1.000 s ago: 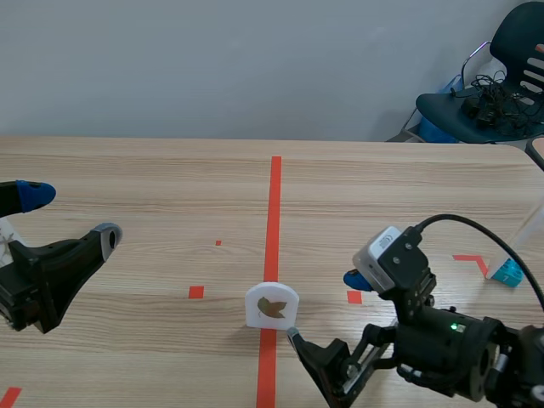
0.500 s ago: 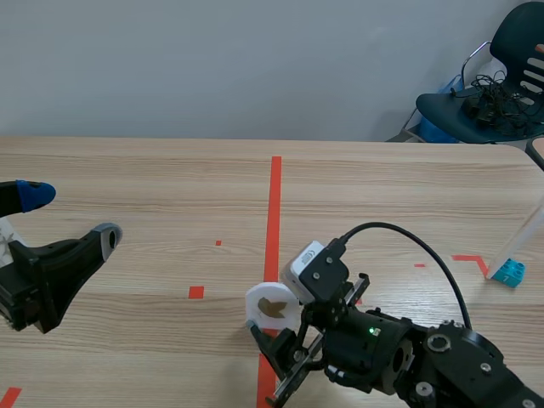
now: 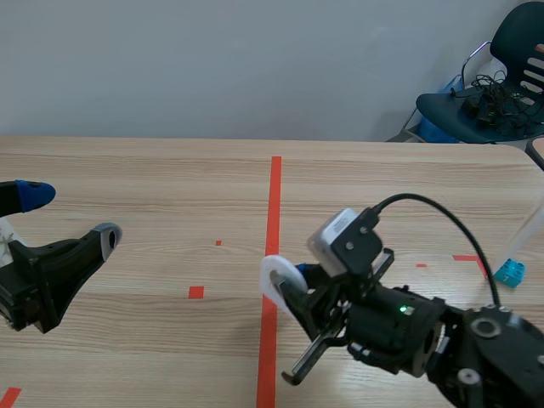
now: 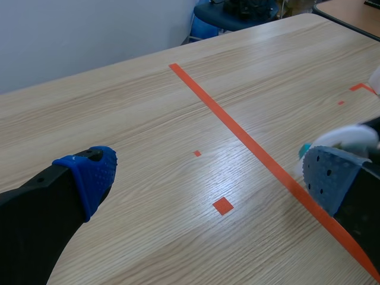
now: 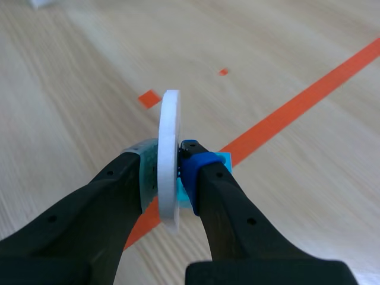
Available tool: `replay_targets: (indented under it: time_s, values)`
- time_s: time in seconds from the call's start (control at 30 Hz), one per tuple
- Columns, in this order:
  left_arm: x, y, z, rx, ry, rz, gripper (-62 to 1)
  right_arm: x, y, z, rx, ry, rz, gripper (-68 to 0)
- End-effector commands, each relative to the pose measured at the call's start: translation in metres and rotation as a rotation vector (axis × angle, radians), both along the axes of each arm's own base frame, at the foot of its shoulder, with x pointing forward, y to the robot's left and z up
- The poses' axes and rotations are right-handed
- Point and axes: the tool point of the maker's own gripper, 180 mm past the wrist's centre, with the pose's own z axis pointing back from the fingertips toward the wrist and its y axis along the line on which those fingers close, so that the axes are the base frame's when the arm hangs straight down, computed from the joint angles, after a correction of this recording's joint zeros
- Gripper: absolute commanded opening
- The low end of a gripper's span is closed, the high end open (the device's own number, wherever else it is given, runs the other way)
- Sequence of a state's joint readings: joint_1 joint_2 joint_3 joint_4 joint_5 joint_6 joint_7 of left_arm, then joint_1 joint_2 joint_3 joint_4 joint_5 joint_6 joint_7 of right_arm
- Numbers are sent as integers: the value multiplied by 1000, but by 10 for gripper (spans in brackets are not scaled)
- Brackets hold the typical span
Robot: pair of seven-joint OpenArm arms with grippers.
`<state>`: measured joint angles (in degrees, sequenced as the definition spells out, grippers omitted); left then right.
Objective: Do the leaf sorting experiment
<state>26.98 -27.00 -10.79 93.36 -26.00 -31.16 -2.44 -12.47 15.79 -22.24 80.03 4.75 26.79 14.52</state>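
A white round leaf token [image 3: 273,278] is clamped upright between the fingers of my right gripper [image 3: 289,289], just right of the long orange tape line near the table's front. In the right wrist view the token [image 5: 169,148] shows edge-on, and the right gripper [image 5: 170,178] is shut on it, grey pad on one face and blue pad on the other. The leaf picture is hidden from view. My left gripper [image 3: 70,215] hangs open at the far left, well apart from the token. In its own view the left gripper [image 4: 208,178] holds nothing between its wide-spread fingers.
A small cyan piece with a clear rod [image 3: 511,272] stands at the table's right edge. A dark chair [image 3: 493,85] with cables on it sits beyond the far right corner. Small orange tape squares [image 3: 196,291] mark the wood left of the line.
My right gripper swung in from the front right, closed on the white token and raised it slightly, turning it edge-on. The left arm has not moved.
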Motion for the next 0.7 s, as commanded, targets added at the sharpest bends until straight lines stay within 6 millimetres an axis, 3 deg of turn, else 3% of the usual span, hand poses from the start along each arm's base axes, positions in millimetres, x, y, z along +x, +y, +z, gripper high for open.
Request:
replay_targets:
  time_s: [0.0, 0.13, 0.4, 0.67]
  values:
    - [3, -2, 12, -19, -38, -4, 14, 3, -21, 19, 12, -35, -50, -597]
    - [4, -2, 12, -20, -40, -4, 14, -1, -69, 37, 1, -48, -183, -597]
    - [4, -2, 12, -20, -40, -3, 14, -3, -172, 34, -18, 11, -494, -597]
    - [4, -2, 16, -34, -61, -3, 14, 16, -217, 6, -13, 40, -622, -597]
